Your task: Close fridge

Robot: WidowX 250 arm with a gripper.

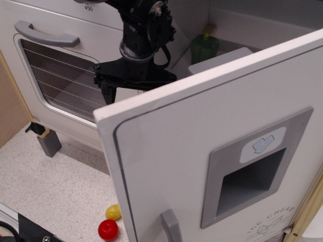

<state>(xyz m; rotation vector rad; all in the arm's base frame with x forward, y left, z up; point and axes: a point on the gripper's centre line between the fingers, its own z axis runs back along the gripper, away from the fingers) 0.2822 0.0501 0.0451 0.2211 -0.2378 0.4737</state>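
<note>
Fridge door: the fridge [166, 166] door stood swung open toward my camera and filled the right and lower part of the view; its long axis ran top to bottom, and its top edge rose from lower left to upper right.
Door face: the outer face pointed toward me and slightly to the right, with the free edge on the left.
Dispenser panel: the grey dispenser panel [255, 166] sat recessed in the door face, with the blue ice-cube mark [263, 144] at its top.
Lettering: I could read only part of the lettering [275, 218], low on the door near the right edge.
Door handle: the grey handle [171, 226] stood upright low on the door, close to the free edge, cut off by the bottom of the frame.
Gripper: the black gripper [112, 96] hung just behind the door's top left corner; the door hid its fingertips, so I couldn't tell how wide it was or whether it held anything.
Oven door: the oven door [55, 75] with its window and horizontal handle [48, 34] sat left of the fridge door, behind the arm.
Inside: a green pepper [204, 48] sat beyond the door's top edge.
Floor: a red ball [108, 229] and a yellow ball [113, 212] lay just left of the door's lower edge, touching or nearly so.
Block: a small grey block [49, 142] stood below the oven door, well left of the fridge door.
</note>
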